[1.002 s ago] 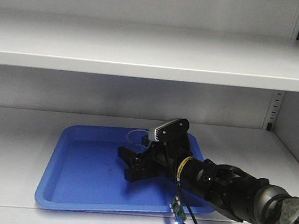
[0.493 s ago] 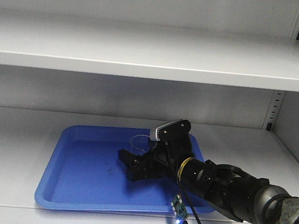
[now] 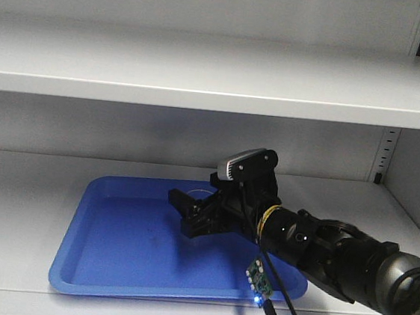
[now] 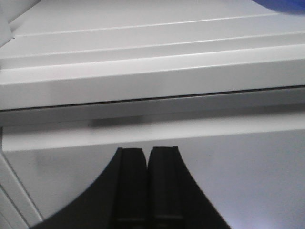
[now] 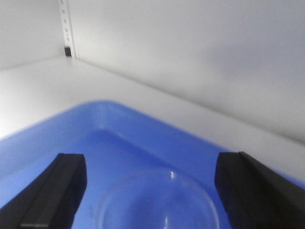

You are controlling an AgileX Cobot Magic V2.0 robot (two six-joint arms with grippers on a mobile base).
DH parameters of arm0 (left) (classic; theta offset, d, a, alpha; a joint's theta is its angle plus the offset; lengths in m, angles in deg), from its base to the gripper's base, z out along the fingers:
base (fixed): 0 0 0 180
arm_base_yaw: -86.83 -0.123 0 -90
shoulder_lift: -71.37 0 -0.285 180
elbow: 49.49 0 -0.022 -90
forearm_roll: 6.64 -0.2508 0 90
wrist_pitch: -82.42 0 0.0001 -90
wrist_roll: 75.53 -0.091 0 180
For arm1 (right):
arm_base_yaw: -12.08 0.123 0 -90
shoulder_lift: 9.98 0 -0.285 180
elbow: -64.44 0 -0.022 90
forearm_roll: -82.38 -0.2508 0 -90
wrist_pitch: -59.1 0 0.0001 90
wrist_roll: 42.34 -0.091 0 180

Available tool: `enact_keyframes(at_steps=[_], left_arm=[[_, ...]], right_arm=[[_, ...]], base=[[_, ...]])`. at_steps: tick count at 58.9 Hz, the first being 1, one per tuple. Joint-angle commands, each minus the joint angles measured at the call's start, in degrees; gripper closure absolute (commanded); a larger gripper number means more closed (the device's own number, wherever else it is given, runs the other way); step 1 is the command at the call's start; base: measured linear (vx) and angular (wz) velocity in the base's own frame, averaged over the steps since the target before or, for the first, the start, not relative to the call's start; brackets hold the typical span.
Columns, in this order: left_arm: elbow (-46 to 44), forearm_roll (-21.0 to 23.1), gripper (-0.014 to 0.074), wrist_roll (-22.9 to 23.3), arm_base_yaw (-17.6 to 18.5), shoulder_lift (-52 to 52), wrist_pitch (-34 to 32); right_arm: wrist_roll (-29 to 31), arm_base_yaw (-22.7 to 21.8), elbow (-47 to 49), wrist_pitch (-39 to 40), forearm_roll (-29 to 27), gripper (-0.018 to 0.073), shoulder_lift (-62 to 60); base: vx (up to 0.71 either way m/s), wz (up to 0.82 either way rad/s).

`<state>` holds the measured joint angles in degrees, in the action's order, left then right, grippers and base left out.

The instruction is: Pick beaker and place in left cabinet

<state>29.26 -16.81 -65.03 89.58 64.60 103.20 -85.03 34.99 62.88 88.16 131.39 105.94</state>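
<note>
From the front-facing view, the right gripper [image 3: 189,214] is reaching into the left cabinet [image 3: 204,74] over a blue tray [image 3: 110,252] that is lying on the lower shelf. Its jaws are standing wide apart, and the beaker [image 3: 200,196], a faint clear rim, is showing just behind them, standing on the tray near its back edge.

In the left wrist view, the left gripper [image 4: 147,157] is pointing at pale grey metal ledges, and its two black fingers are pressed together with nothing between them. It is taking no part in this step.

In the right wrist view, the beaker [image 5: 157,202] is sitting low between the two spread fingers [image 5: 52,183], not touching either. I judge that the glass is about to be grasped. To do this well, the arm should be bringing the open jaws around the glass, keeping both fingers from knocking the rim, because such light glass is tipping easily.
</note>
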Motion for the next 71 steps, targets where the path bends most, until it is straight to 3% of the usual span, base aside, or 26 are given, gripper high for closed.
enact_keyframes(at_steps=[1,15,22,30,37,53,71], left_arm=[[-0.89,-0.19,0.0593,0.23,0.31,0.56,-4.29],[-0.89,-0.19,0.0593,0.23,0.31,0.56,-4.29],[-0.89,-0.19,0.0593,0.23,0.31,0.56,-4.29],[-0.89,-0.19,0.0593,0.23,0.31,0.56,-4.29],[-0.89,-0.19,0.0593,0.23,0.31,0.56,-4.29],[-0.89,-0.19,0.0593,0.23,0.31,0.56,-4.29],[-0.89,-0.19,0.0593,0.23,0.31,0.56,-4.29]], right_arm=[[0.59,-0.20,1.80,3.56,-1.71,-0.0032,-4.61],[0.54,-0.20,1.80,3.41,-1.71,-0.0016,-6.64],[0.28,-0.20,1.75,2.15,-1.28,0.0055,-7.30],[-0.43,-0.20,1.66,0.72,1.36,0.0290,-8.31],[-4.82,-0.20,1.66,-2.48,2.91,0.0574,-9.27],[-13.25,-0.14,-1.53,-5.65,11.60,0.0567,-13.01],[-11.74,-0.20,-15.30,-6.15,11.71,0.0565,-22.94]], base=[[0.00,0.00],[0.00,0.00],[0.00,0.00],[0.00,0.00],[0.00,0.00],[0.00,0.00],[0.00,0.00]])
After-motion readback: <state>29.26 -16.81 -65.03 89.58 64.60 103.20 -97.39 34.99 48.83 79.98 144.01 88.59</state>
